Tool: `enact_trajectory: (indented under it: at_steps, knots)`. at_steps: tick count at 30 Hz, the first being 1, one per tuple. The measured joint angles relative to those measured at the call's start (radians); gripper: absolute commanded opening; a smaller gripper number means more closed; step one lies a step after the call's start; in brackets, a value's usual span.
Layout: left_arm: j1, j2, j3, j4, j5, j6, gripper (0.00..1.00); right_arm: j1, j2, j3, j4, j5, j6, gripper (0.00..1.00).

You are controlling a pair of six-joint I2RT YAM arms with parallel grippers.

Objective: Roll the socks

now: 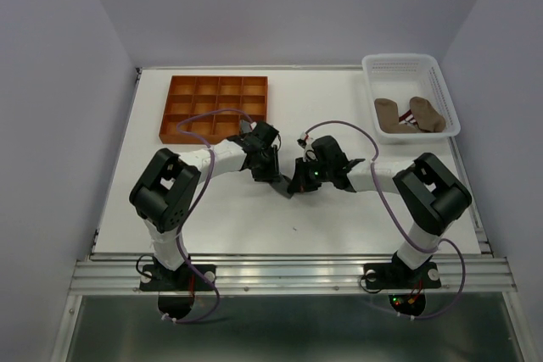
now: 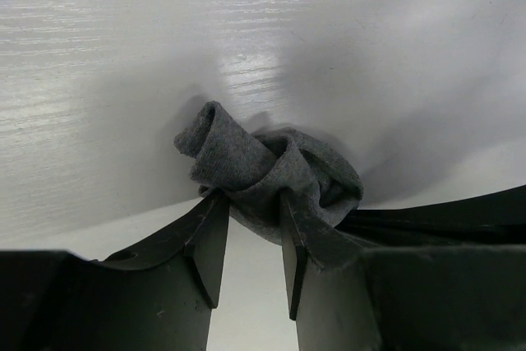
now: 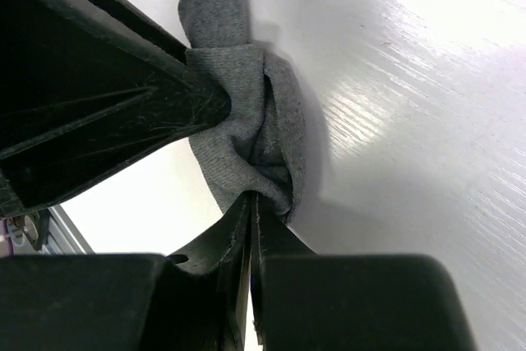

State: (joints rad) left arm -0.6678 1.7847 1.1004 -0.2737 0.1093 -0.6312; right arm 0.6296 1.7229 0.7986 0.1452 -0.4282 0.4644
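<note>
Grey sock (image 1: 288, 186), just below the centre of the overhead view, lying on the white table (image 1: 382, 209) between the two wrists. In the left wrist view the grey sock (image 2: 271, 174) is a loose, twisted bundle in mid-frame: several folds wrap over one another, and one free end stands out at its upper left. In the right wrist view the same sock (image 3: 246, 121) runs from top centre down to mid-frame, creased lengthwise.

Left gripper (image 1: 277, 179): in its own view, the left gripper (image 2: 252, 203) has its jaws part-way apart, with a thick fold of the bundle caught between the tips. Right gripper (image 1: 299, 182): in its own view, the right gripper (image 3: 252, 203) has its jaws closed together on a thin lower edge of the cloth. A finger of the other arm presses into the sock from the left of that frame.

White basket (image 1: 407, 61), upper right of the overhead view, well apart from the grippers. It holds tan socks (image 1: 411, 114) lying loose, one with a striped part. Orange compartment tray (image 1: 216, 108), upper left; another grey sock shows in it.

Progress, as judged: the grey sock is bunched but not a tight, finished roll, since its free end is untucked. The tan socks appear unrolled, so most of the task seems to remain.
</note>
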Motion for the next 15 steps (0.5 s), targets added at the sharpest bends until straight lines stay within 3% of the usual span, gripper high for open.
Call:
enact_trajectory:
  at_steps: [10,15]
  knots:
    - [0.0,0.002,0.034,-0.03,-0.035,-0.006,0.5,-0.006,0.028,0.02,-0.006,0.037,0.018,0.08]
    - [0.001,-0.001,0.036,-0.031,-0.058,-0.013,0.52,-0.006,0.039,0.039,-0.008,0.04,0.018,0.19]
